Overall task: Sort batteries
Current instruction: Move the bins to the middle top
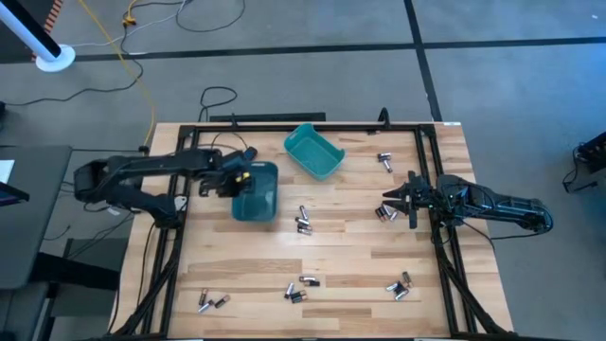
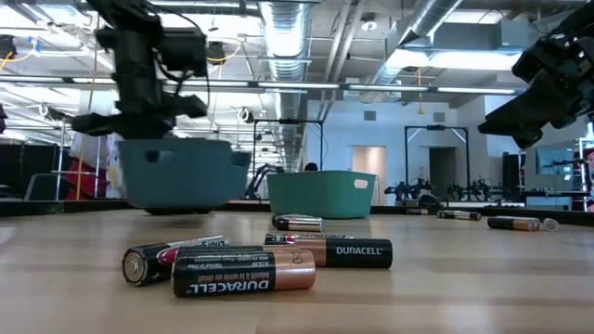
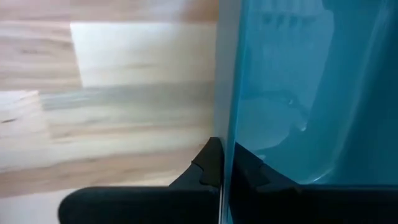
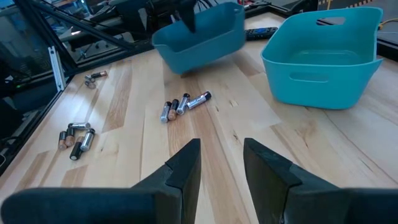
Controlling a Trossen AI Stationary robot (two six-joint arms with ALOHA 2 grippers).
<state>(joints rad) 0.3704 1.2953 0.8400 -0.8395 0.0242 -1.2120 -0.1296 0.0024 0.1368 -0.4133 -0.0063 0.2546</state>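
Batteries point(image 2: 246, 264) before two empty teal bins point(image 4: 323, 56)

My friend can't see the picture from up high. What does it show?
The left gripper has its jaws shut on the rim of a teal bin; another teal bin sits beyond. Batteries lie scattered on the wooden table, and the right gripper waits.

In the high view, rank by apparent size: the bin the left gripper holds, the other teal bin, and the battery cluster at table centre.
1-2. Held bin in the left gripper and other teal bin: look alike, no ranking.
3. Battery cluster: far smaller.
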